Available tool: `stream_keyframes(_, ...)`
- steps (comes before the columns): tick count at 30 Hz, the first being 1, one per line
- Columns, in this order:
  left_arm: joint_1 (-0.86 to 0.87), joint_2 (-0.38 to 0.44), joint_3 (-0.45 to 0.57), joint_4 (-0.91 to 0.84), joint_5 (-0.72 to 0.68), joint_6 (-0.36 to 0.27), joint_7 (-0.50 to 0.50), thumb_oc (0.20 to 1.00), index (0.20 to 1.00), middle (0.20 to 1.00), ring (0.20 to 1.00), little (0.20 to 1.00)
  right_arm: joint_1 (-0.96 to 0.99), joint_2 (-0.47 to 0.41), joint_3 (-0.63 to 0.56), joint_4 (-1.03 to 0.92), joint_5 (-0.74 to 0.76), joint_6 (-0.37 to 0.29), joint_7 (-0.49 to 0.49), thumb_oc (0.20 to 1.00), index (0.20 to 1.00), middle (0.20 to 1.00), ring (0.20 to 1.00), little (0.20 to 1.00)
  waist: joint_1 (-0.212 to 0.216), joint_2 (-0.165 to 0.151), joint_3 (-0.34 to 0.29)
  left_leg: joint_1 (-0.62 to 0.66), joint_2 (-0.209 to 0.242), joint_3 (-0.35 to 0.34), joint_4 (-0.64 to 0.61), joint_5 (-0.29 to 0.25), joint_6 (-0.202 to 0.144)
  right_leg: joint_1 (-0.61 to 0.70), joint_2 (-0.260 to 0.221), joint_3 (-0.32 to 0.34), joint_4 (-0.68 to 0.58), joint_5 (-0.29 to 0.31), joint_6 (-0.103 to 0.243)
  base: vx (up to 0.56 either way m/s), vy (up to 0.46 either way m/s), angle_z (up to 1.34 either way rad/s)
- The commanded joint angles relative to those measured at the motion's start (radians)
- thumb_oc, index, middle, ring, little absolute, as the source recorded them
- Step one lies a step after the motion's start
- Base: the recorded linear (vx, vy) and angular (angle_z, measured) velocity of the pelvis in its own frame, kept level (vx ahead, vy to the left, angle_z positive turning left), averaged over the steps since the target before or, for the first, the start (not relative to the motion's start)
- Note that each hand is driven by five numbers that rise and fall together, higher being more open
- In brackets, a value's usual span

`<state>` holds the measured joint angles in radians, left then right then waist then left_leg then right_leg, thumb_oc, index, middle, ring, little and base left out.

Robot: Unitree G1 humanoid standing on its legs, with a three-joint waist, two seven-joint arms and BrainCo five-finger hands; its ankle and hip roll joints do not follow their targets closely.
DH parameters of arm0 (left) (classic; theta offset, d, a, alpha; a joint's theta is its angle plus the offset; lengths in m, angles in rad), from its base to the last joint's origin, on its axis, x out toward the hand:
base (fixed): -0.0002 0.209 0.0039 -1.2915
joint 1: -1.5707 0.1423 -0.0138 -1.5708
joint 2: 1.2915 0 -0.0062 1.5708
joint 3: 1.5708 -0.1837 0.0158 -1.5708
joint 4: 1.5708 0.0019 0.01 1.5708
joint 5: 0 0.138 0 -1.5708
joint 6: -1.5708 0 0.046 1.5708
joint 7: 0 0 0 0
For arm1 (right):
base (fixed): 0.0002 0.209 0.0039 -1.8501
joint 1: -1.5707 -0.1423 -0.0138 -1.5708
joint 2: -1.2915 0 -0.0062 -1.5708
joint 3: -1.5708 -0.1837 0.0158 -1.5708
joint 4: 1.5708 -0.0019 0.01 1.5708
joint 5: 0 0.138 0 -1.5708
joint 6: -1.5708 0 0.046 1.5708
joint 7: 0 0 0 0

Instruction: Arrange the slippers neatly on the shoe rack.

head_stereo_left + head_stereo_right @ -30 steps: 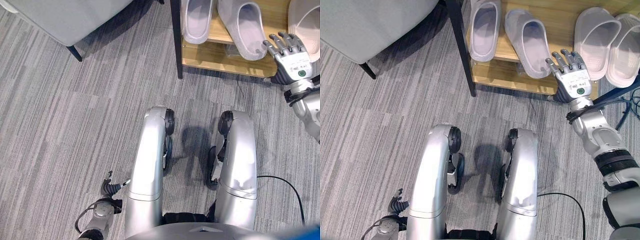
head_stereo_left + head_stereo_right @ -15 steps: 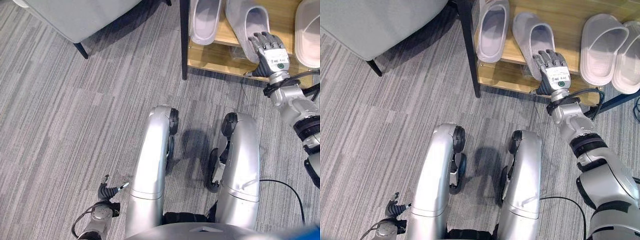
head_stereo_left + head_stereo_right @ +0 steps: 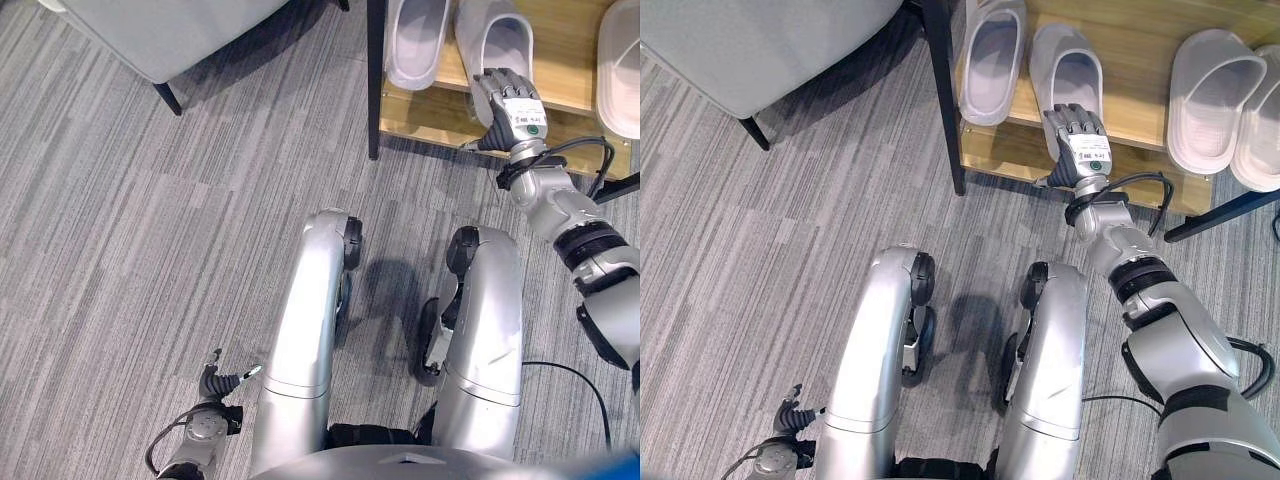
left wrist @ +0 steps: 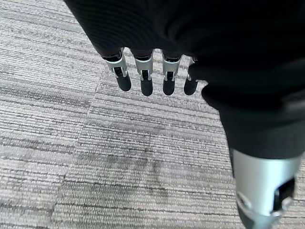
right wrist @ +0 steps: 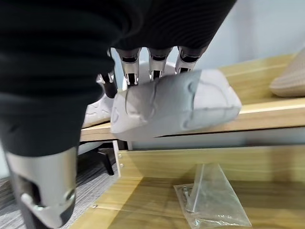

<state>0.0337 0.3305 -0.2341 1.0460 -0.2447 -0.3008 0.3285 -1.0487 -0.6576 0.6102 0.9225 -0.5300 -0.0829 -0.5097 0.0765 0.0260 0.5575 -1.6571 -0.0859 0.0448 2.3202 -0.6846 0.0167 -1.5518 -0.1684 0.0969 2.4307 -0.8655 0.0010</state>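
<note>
One slipper [image 3: 1065,75] now under right hand [image 3: 1077,143], moved left, fingers atop heel.

Two head views straight down, sharing the shoe rack [image 3: 1110,40]; wrist views close along fingers.

Count, as seen from my head cameras: four pale slippers on the shoe rack [image 3: 1120,35] — first slipper [image 3: 990,55], second slipper [image 3: 1068,65], third slipper [image 3: 1205,100], fourth slipper [image 3: 1262,125]. One clear plastic packet [image 5: 209,200] on the lower shelf. One grey upholstered seat [image 3: 750,45] on the carpet.
</note>
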Motion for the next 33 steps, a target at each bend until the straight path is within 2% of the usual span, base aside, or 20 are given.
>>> stream_keyframes(1,0.047,0.048,-0.09,-0.019,0.014,-0.026,0.033,1.0,1.0,1.0,1.0,1.0,-0.103,-0.043,0.015,-0.03,0.069,0.003,-0.026,1.0,1.0,1.0,1.0,1.0,0.054,0.036,-0.038,0.087,-0.007,-0.081,0.085,-0.125,-0.021,0.06,0.011,0.158,0.032,0.199,0.02,0.0,0.0,0.0)
stream_keyframes(15,0.02,0.033,-0.127,0.056,0.013,-0.018,0.033,1.0,1.0,1.0,1.0,1.0,-0.246,0.02,0.08,0.167,0.16,0.002,-0.007,1.0,1.0,1.0,1.0,1.0,0.078,0.046,-0.038,0.087,-0.008,-0.074,0.078,-0.122,-0.018,0.078,0.003,0.157,0.027,0.208,0.025,0.02,0.014,0.01)
stream_keyframes(18,0.019,0.039,-0.147,0.049,0.036,-0.015,0.036,1.0,1.0,1.0,1.0,1.0,-0.273,0.012,0.087,0.214,0.202,-0.004,-0.002,1.0,1.0,1.0,1.0,1.0,0.091,0.051,-0.038,0.087,-0.014,-0.071,0.064,-0.114,-0.017,0.078,-0.002,0.159,0.013,0.212,0.025,0.03,0.042,0.05)
stream_keyframes(19,-0.025,0.025,-0.142,0.075,0.011,0.002,0.028,1.0,1.0,1.0,1.0,1.0,-0.276,0.029,0.092,0.206,0.209,-0.009,0.007,1.0,1.0,1.0,1.0,1.0,0.083,0.043,-0.038,0.087,-0.014,-0.073,0.065,-0.116,-0.018,0.08,0.001,0.159,0.015,0.214,0.029,0.03,0.023,0.06)
stream_keyframes(20,-0.063,0.03,-0.149,0.109,0.011,-0.006,0.036,1.0,1.0,1.0,1.0,1.0,-0.301,0.041,0.101,0.24,0.213,0.006,0.007,1.0,1.0,1.0,1.0,1.0,0.076,0.038,-0.038,0.087,-0.012,-0.069,0.07,-0.116,-0.018,0.08,0.001,0.158,0.02,0.215,0.031,0.04,0.022,0.03)
stream_keyframes(24,-0.069,0.024,-0.146,0.165,-0.011,0.001,0.031,1.0,1.0,1.0,1.0,1.0,-0.329,0.017,0.092,0.28,0.273,0.001,0.021,1.0,1.0,1.0,1.0,1.0,0.081,0.035,-0.038,0.087,-0.014,-0.058,0.064,-0.113,-0.009,0.09,-0.002,0.161,0.013,0.224,0.032,0.04,0.008,-0.04)
stream_keyframes(29,-0.063,0.027,-0.158,0.193,0.011,0.012,0.027,1.0,1.0,1.0,1.0,1.0,-0.343,0.025,0.082,0.271,0.333,-0.015,0.029,1.0,1.0,1.0,1.0,1.0,0.081,0.035,-0.038,0.087,-0.004,-0.046,0.062,-0.115,-0.01,0.086,0.002,0.167,0.02,0.224,0.03,0.02,0.015,0.04)
stream_keyframes(33,-0.047,0.026,-0.154,0.234,0.041,0.035,0.028,1.0,1.0,1.0,1.0,1.0,-0.316,0.056,0.031,0.182,0.443,-0.061,0.033,1.0,1.0,1.0,1.0,1.0,0.073,0.031,-0.038,0.087,-0.004,-0.042,0.067,-0.115,-0.008,0.091,0.004,0.165,0.029,0.216,0.023,0.0,0.015,-0.02)
